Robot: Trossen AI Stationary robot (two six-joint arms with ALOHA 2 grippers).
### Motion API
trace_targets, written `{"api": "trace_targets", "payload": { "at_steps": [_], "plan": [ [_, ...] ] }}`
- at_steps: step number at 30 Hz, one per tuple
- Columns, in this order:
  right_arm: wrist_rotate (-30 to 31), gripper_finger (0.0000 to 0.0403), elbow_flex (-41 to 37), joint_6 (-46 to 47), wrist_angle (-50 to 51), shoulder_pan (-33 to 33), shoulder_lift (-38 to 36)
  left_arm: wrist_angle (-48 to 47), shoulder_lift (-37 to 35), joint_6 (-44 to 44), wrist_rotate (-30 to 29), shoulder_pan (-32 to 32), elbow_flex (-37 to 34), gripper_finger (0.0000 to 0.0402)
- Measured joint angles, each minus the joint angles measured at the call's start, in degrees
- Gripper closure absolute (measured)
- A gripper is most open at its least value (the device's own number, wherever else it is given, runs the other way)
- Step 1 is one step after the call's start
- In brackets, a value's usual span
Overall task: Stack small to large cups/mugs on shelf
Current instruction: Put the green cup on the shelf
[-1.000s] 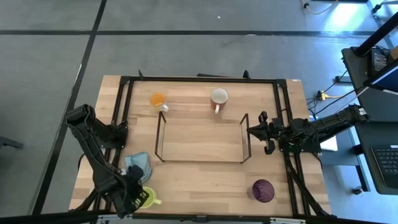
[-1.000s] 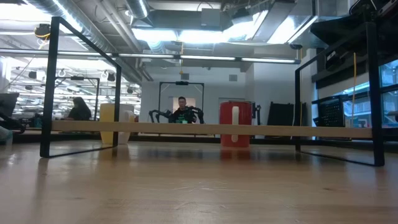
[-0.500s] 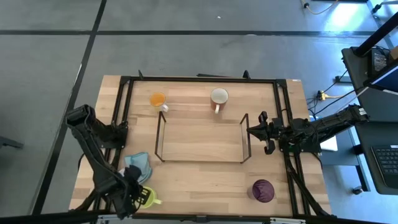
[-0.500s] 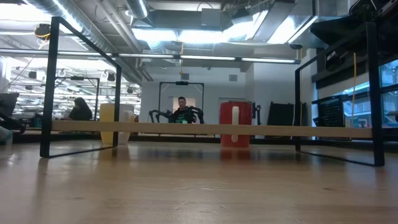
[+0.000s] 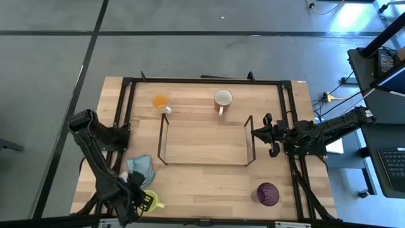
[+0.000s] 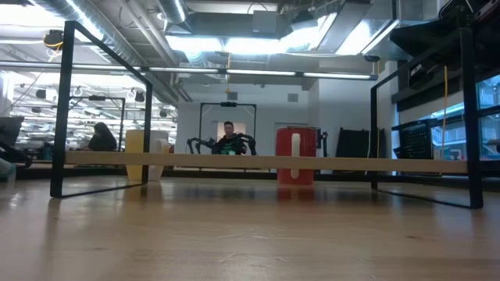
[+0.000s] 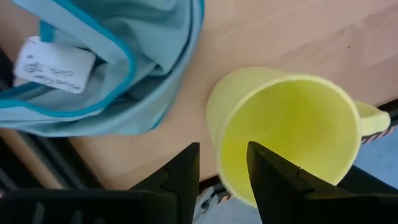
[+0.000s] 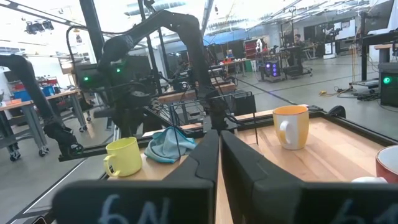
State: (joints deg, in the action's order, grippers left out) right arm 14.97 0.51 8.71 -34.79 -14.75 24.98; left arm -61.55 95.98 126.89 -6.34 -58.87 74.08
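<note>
Your left arm reaches down to the table's near left corner, wrist bent over so the left gripper (image 5: 140,201) points downward with its fingers (image 7: 184,177) spread apart. Your right arm comes in from the right edge, stretched low and level toward the middle, and the right gripper (image 5: 256,133) has its fingers (image 8: 202,155) pressed together, holding nothing.

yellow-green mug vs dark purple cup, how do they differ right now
The yellow-green mug stands at the table's near left corner beside the light blue cloth; the dark purple cup stands at the near right, alone. The mug shows a side handle; no handle shows on the cup. The left gripper is above the mug's rim, neither finger inside, not closed on it; no gripper is at the cup. Both stand on the table, off the shelf.
</note>
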Motion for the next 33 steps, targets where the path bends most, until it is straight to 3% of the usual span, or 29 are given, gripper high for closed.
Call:
{"api": "trace_targets", "payload": {
  "at_steps": [16, 20, 25, 33],
  "plan": [
    [0.0, 0.0382, 0.0, -0.1, 0.0, 0.0, 0.0, -0.4, 4.6, -2.8, -0.5, -0.2, 0.0, 0.0278],
    [0.0, 0.0382, 0.0, 0.0, 0.0, 0.0, 0.0, -0.5, 4.6, -7.2, -0.6, 0.3, 0.0, 0.0311],
    [0.0, 0.0382, 0.0, 0.0, 0.0, 0.0, 0.0, -0.5, 4.6, -14.1, -0.7, 0.7, 0.0, 0.0386],
    [0.0, 0.0382, 0.0, 0.0, 0.0, 0.0, 0.0, -0.5, 4.5, -27.9, -1.1, 3.5, 0.0, 0.0396]
  ]
}}
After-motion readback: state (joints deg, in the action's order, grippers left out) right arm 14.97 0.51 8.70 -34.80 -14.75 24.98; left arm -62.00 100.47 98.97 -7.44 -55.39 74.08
